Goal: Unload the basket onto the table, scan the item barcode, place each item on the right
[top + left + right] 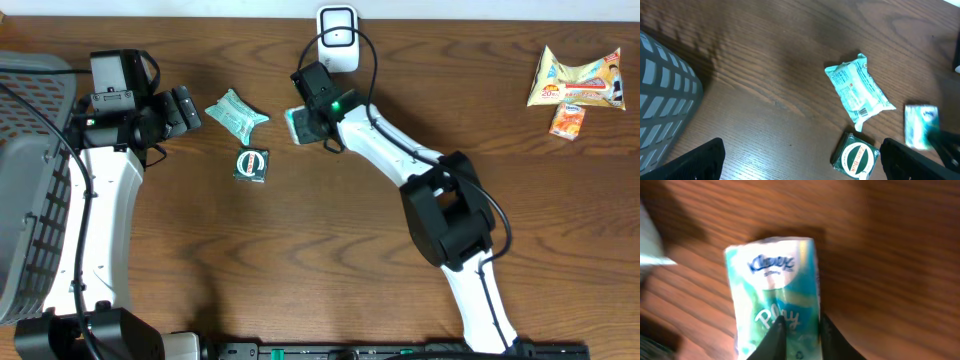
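A green-and-white Kleenex tissue pack (299,125) (772,275) lies on the wooden table just below the white barcode scanner (338,38). My right gripper (314,112) (801,324) is over the pack's near end. One finger lies across the pack's printed face, the other is over its right edge, and the pack is not yet gripped. My left gripper (188,108) (802,165) hangs open above bare wood, left of the other items, holding nothing. The pack also shows at the right edge of the left wrist view as a blurred Kleenex pack (920,125).
A pale green wipes packet (236,111) (856,91) and a dark green Zam-Buk tin (251,165) (856,160) lie between the arms. A grey basket (30,190) (665,85) stands at the left edge. A snack bag (578,78) and a small orange packet (566,121) sit far right.
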